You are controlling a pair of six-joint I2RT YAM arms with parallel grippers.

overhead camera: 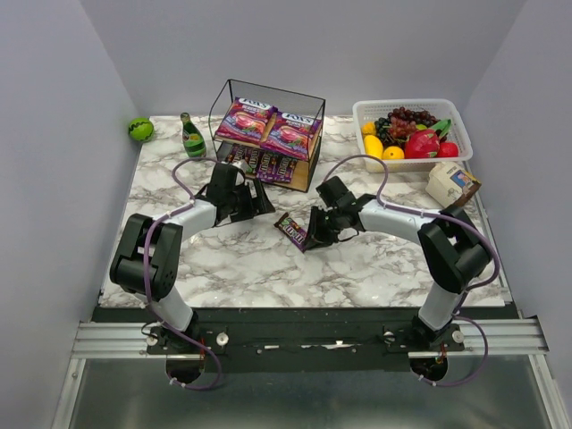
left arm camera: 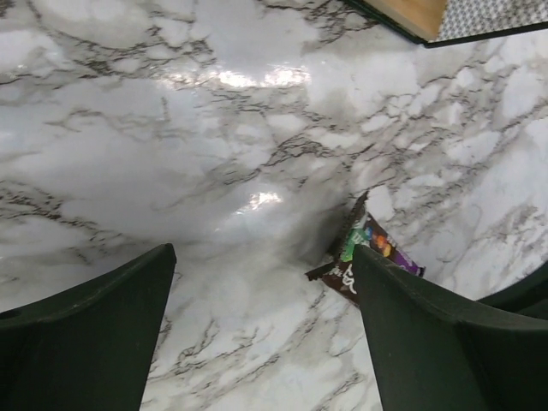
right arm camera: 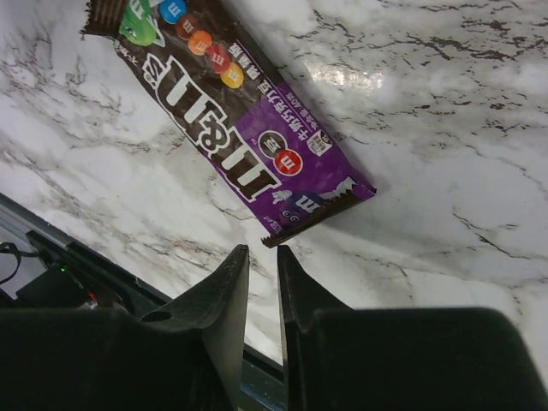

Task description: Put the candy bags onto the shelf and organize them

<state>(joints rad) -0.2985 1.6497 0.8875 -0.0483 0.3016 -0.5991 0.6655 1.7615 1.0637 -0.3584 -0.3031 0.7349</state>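
Observation:
The shelf (overhead camera: 315,154) stands at the back centre. Two pink-purple FOX'S bags (overhead camera: 246,119) (overhead camera: 290,134) lie side by side on its top board. Several dark M&M's packets (overhead camera: 264,164) lie in a row on its lower board. One more M&M's packet (overhead camera: 291,231) lies flat on the marble in front of the shelf; it also shows in the right wrist view (right arm camera: 227,111) and the left wrist view (left arm camera: 377,248). My right gripper (right arm camera: 263,248) is just off the packet's near corner, its jaws almost together and empty. My left gripper (left arm camera: 261,253) is open and empty above bare marble, left of the packet.
A green bottle (overhead camera: 191,136) and a green ball (overhead camera: 139,129) stand at the back left. A white fruit basket (overhead camera: 365,112) is at the back right, with a beige carton (overhead camera: 451,184) in front of it. The table's front edge lies well away from my right gripper.

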